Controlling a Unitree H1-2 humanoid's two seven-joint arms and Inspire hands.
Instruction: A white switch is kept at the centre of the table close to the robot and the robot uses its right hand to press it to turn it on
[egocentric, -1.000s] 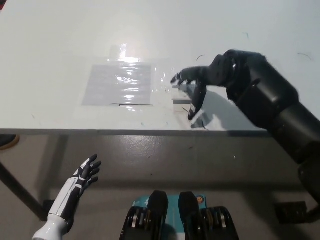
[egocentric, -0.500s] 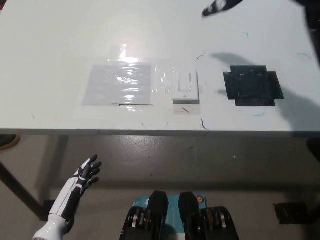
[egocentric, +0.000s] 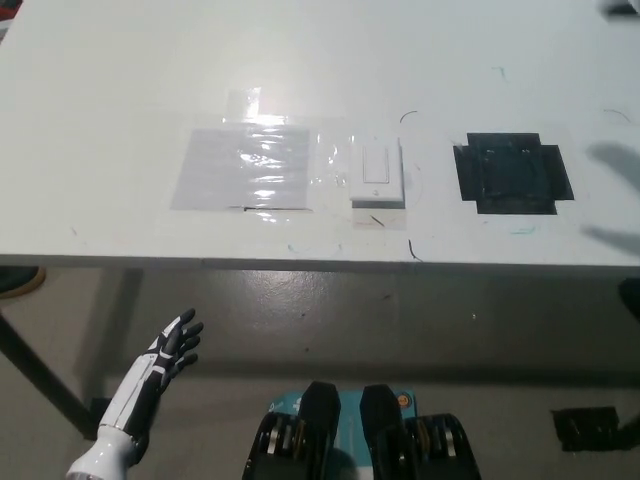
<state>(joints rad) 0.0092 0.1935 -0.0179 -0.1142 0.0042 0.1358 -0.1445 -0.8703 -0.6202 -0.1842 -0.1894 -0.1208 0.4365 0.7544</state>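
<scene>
Gone from sight now is the black right hand: a second ago it hovered over the switch, half a second ago only a dark tip showed at the top of the picture, and now just a faint dark smear remains at the far right corner, with soft shadows on the bench's right side. Whether its fingers are spread or closed cannot be told, since the hand itself is out of the picture.

Nearest the robot, below the bench edge at lower left, the white left hand (egocentric: 165, 352) hangs at rest with its dark-tipped fingers spread apart, holding nothing. It plays no part in the pressing, so it stays low and clear of the work.

Beyond it, the pale grey bench (egocentric: 120, 90) fills the upper picture. Close to its near edge and roughly central sits the small white rectangular wall switch (egocentric: 377, 173), lying flat with its rocker facing up, within easy reach of the right arm. Clear glossy tape (egocentric: 335, 160) seems to hold it in place so a press will not push it around. Just beside it on the left lies a flat pale sheet under shiny plastic film (egocentric: 245, 167). To its right, apart from it, is a black cross-shaped patch of tape (egocentric: 512, 173).

The rocker's position is too small to read, so whether the switch is on cannot be told.
</scene>
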